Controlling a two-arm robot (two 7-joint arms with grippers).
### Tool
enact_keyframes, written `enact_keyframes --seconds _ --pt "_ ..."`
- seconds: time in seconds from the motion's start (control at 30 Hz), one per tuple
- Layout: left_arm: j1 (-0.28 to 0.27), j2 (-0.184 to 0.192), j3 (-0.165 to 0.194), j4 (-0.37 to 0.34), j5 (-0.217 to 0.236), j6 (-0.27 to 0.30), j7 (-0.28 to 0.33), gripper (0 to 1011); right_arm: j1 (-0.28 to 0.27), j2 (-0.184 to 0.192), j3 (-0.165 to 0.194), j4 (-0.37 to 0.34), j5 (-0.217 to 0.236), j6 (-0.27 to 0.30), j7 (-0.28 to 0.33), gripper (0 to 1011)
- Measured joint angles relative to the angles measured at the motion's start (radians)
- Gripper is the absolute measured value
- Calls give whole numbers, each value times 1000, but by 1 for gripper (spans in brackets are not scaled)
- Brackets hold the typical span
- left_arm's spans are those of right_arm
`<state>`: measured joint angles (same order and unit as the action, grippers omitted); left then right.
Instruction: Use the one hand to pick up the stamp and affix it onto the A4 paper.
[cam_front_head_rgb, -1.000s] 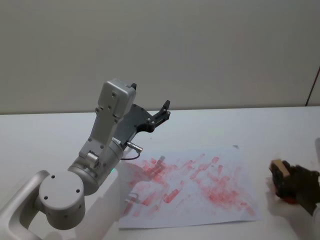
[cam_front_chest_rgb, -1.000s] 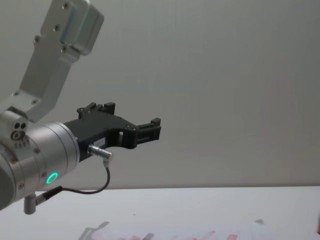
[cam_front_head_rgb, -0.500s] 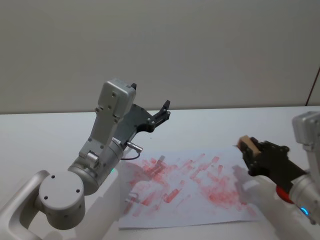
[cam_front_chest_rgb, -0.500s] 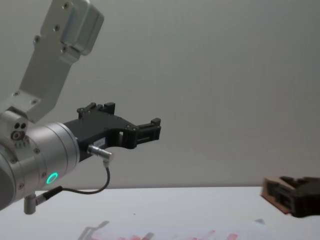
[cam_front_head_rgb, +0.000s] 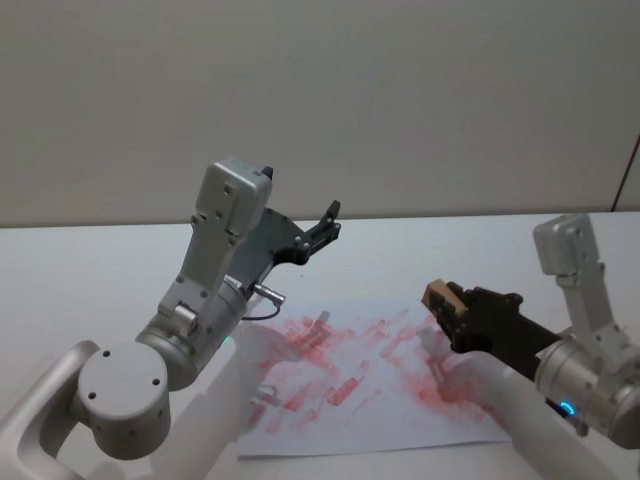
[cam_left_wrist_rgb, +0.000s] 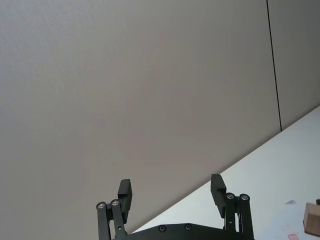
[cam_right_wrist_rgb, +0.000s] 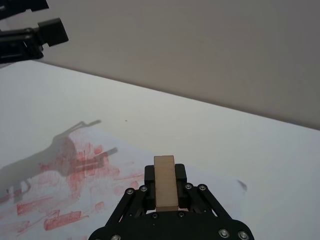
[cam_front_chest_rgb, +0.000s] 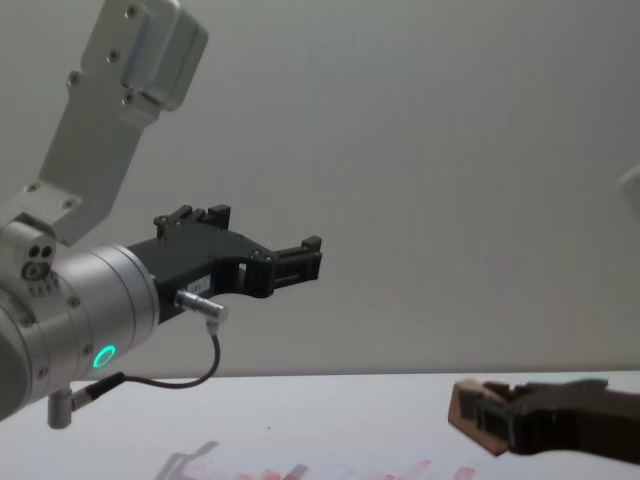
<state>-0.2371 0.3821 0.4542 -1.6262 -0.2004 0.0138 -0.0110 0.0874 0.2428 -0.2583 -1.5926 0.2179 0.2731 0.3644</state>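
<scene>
Right end effector (cam_front_head_rgb: 450, 306) is clamped on the stamp (cam_front_head_rgb: 438, 294). The block sits between the fingertips, its light-brown end sticking out past them.

The stamp hangs over the right part of the paper (cam_front_head_rgb: 340, 400) and looks clear of the sheet. In the chest view it is low, just above the desk (cam_front_head_rgb: 90, 270).

The paper lies flat on the desk, covered in smudgy red and pink prints, densest toward its right half.

Left end effector (cam_front_head_rgb: 325, 225) is held high, beyond the paper's far left corner, pointing toward the back wall. Its fingers are spread wide with nothing between them. A green light (cam_front_chest_rgb: 103, 356) glows on the left arm's wrist.
</scene>
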Motion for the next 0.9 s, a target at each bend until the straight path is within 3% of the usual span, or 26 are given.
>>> enact_keyframes --seconds 0.33,0.9 --pt "0 0 0 0 0 0 0 1001 23 -13 -12 67 -4 40 28 216" --pt "0 0 0 0 0 0 0 1001 40 -14 -23 112 -39 68 60 217"
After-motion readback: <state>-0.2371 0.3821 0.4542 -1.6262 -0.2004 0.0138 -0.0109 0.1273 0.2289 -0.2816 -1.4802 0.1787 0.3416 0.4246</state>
